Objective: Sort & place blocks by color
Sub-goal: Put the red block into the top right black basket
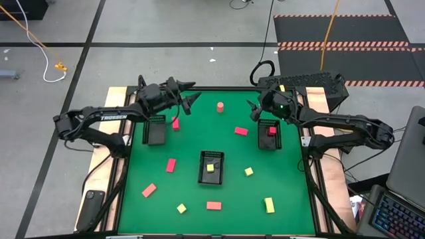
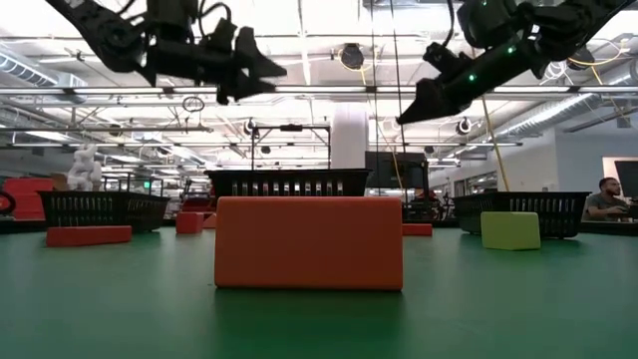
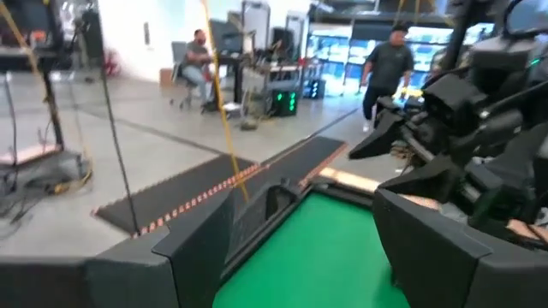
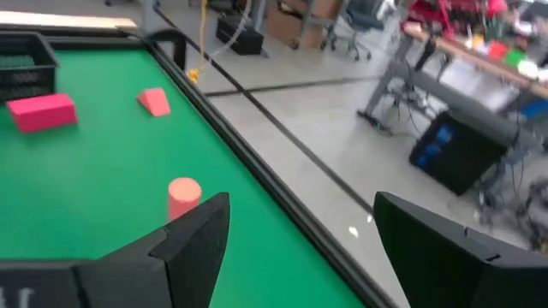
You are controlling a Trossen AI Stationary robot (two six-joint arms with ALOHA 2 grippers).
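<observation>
Blocks lie scattered on the green table [image 1: 199, 143]. A salmon cylinder [image 1: 220, 106] [image 4: 183, 197] stands near the far edge. Pink-red blocks [image 1: 176, 123] [image 1: 240, 131] [image 1: 170, 164], yellow ones [image 1: 248, 171] [image 1: 269, 204] [image 1: 181, 208] and salmon ones [image 1: 149, 190] [image 1: 213, 206] [image 2: 309, 242] rest flat. One pink-red block [image 1: 272, 130] sits in the right tray, one yellow [image 1: 210, 168] in the middle tray. My left gripper [image 1: 194, 91] [image 3: 300, 231] is open, raised over the far-left part of the table. My right gripper [image 1: 252, 110] [image 4: 300, 214] is open, raised right of the cylinder.
Three black slotted trays stand on the table: left [image 1: 156, 129], middle [image 1: 211, 157], right [image 1: 269, 141]. A small salmon piece [image 4: 154, 101] and a pink-red block [image 4: 41, 111] show in the right wrist view. People are in the room beyond [image 3: 390, 64]. A laptop [image 1: 402, 212] sits right of the table.
</observation>
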